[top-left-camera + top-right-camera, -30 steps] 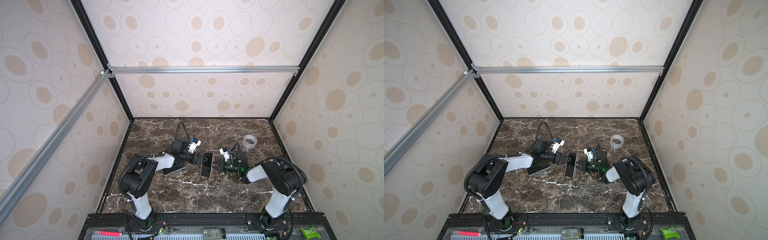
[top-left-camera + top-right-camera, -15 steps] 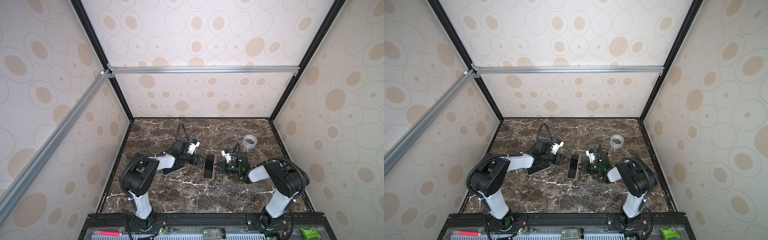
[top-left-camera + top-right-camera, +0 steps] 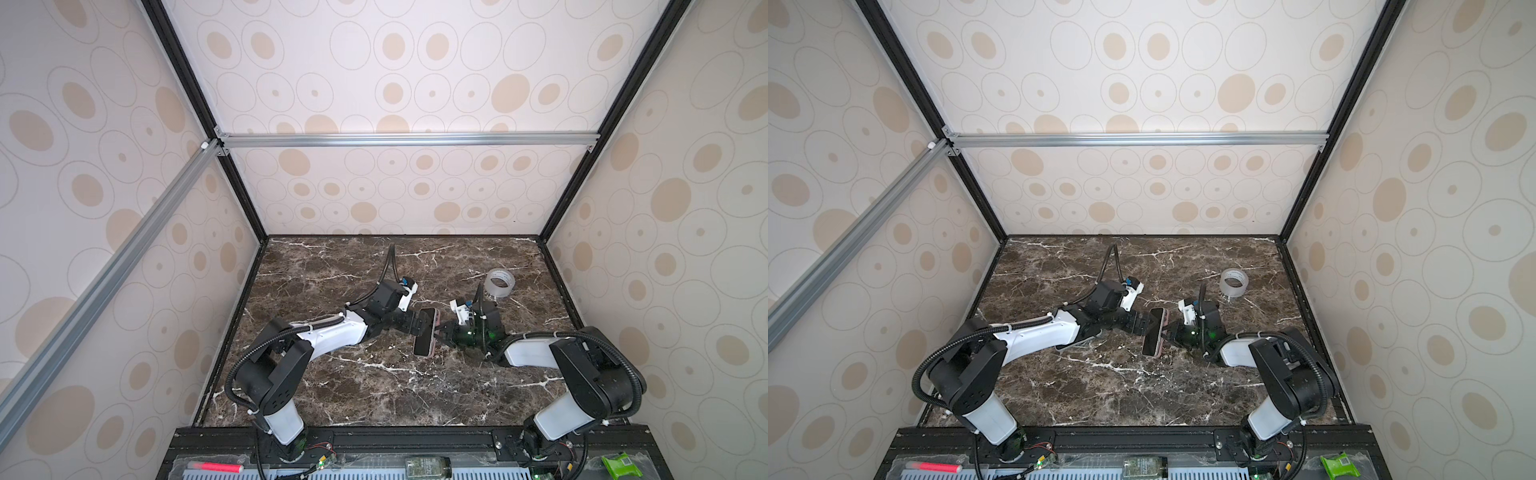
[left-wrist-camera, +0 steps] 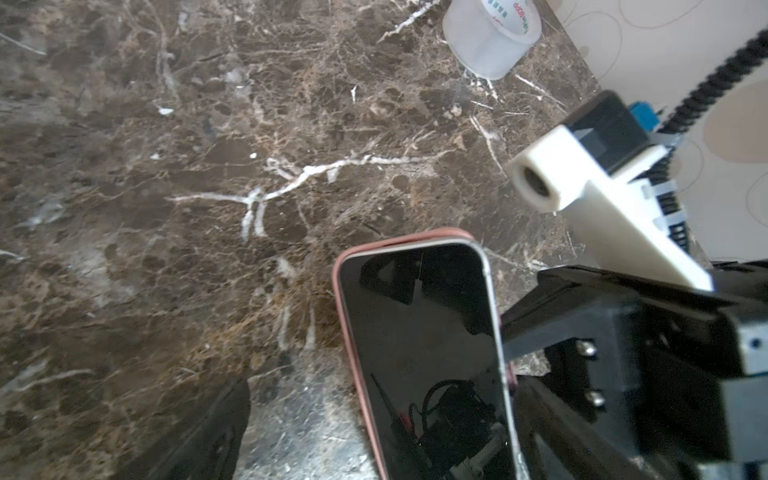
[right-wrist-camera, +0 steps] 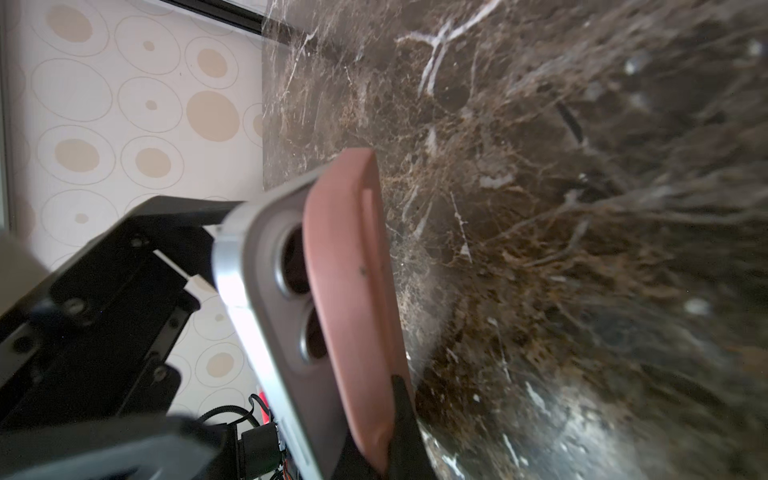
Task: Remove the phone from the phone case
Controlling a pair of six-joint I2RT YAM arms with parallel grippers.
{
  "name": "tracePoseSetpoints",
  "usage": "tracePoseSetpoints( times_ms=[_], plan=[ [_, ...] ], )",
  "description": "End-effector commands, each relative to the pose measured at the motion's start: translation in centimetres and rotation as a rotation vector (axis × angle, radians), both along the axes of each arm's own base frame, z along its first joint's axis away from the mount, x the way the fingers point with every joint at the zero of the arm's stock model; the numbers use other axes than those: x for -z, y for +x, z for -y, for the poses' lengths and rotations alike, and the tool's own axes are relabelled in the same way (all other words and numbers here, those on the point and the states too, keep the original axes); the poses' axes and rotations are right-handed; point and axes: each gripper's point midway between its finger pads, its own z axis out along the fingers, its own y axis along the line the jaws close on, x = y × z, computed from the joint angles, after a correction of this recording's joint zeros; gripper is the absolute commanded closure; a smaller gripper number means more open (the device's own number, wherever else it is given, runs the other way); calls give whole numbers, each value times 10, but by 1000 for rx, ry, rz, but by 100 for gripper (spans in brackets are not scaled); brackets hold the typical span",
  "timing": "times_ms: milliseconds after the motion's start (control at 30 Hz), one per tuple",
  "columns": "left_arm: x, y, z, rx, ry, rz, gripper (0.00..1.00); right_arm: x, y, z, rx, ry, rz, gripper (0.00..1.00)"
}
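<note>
Black left gripper [image 3: 420,329] newly wide

Phone [image 3: 424,345], partly in the phone case [image 5: 353,291], at the middle of the table [image 3: 374,386]. Left gripper [image 3: 417,326] just left of the phone; right gripper [image 3: 441,331] just right of it. Tape roll [image 3: 500,283] behind and right of the phone, well apart.

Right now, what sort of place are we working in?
Probably an enclosed robot test booth: patterned wall panels on aluminium framing, a marble-look tabletop, and two arms on a front rail.
</note>
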Motion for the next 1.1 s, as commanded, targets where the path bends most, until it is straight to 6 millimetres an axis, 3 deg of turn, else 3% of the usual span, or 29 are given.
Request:
tracePoseSetpoints(
  times_ms=[0, 167, 533, 900, 1067],
  plan=[
    [2, 7, 0, -109, 76, -14, 1, -14, 8, -3, 14, -4, 26, 100],
    [1, 0, 24, -92, 121, 1, 13, -15, 9, -3, 37, 3, -7, 100],
    [20, -1, 35, -94, 185, -36, 21, -16, 8, 2, 72, -40, -11, 100],
    [32, 4, 28, -125, 298, -14, 42, -15, 9, -1, 70, -33, -17, 100],
    [38, 5, 24, -125, 352, -8, 45, -14, 9, -1, 69, -37, -19, 100]
  ],
)
